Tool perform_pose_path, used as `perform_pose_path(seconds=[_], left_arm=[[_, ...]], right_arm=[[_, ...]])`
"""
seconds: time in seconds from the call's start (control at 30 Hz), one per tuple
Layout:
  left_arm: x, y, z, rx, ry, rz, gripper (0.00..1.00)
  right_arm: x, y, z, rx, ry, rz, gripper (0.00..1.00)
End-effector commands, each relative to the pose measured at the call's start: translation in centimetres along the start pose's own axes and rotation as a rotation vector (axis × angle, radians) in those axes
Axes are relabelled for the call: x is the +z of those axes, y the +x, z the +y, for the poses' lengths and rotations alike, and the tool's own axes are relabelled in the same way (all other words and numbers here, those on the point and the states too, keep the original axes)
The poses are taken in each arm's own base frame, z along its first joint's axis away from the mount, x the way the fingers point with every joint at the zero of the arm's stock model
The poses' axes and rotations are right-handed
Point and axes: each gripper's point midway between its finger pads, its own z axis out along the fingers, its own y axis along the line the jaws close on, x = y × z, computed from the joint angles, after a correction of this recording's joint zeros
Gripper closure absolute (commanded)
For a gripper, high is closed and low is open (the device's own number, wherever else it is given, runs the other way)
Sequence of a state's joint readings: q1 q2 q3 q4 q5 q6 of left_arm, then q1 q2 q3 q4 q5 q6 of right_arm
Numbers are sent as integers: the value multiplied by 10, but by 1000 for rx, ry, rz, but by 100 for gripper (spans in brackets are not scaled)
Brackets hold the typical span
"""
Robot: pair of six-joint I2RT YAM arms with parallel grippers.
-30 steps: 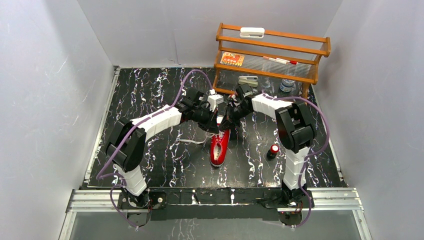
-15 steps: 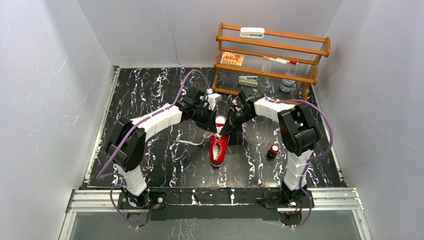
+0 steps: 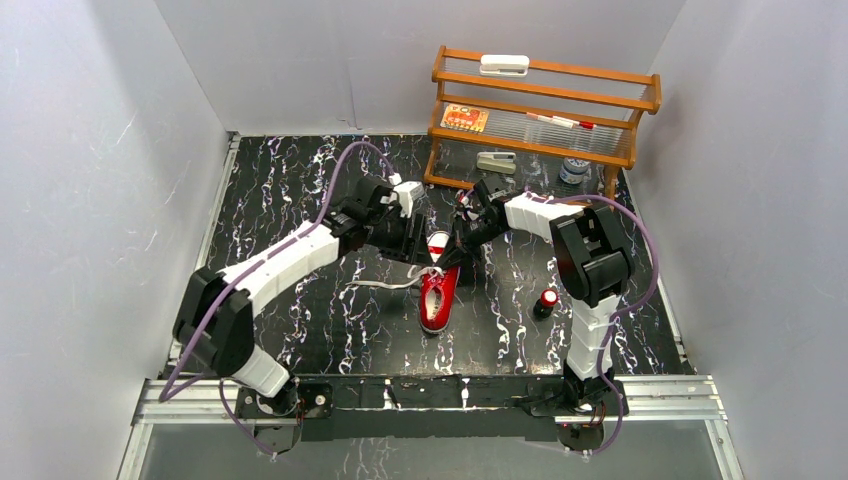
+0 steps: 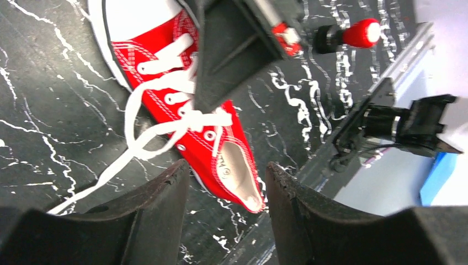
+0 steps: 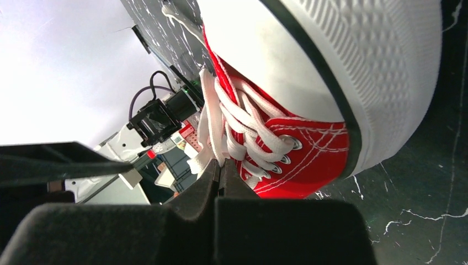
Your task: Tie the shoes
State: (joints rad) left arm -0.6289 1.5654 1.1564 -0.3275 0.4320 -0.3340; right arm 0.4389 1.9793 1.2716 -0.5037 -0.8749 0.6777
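right fingers (image 5: 201,190) pinching sneaker laces (image 5: 229,113), left fingers (image 4: 160,212) apart beside the sneaker (image 4: 234,141)

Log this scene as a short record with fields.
shoe: red sneaker on the table, heel toward the arm bases
laces: white, one end trailing on the table
left end effector: open, holding nothing, by the sneaker
right end effector: shut on the laces
other: red-and-black cylinder right of the sneaker; wooden rack at the back
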Motion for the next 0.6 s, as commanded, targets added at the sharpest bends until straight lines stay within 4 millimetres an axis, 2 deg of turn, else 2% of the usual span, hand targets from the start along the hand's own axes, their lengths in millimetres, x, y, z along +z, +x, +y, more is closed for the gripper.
perform_pose_path(seconds=[0.0,0.1,0.33,0.57], left_arm=[[-16,12,-27,-75,92,7,53],[-8,21,-30,-110,117,21,62],[19,23,-20,-129,96,71,56],[36,26,-17,-116,106,121,65]], right_arm=[[-3,-1,15,-53,-42,4,100],[-3,1,13,-49,-44,7,100],[-4,2,13,-48,-45,3,100],[-5,3,15,-49,-49,0,100]])
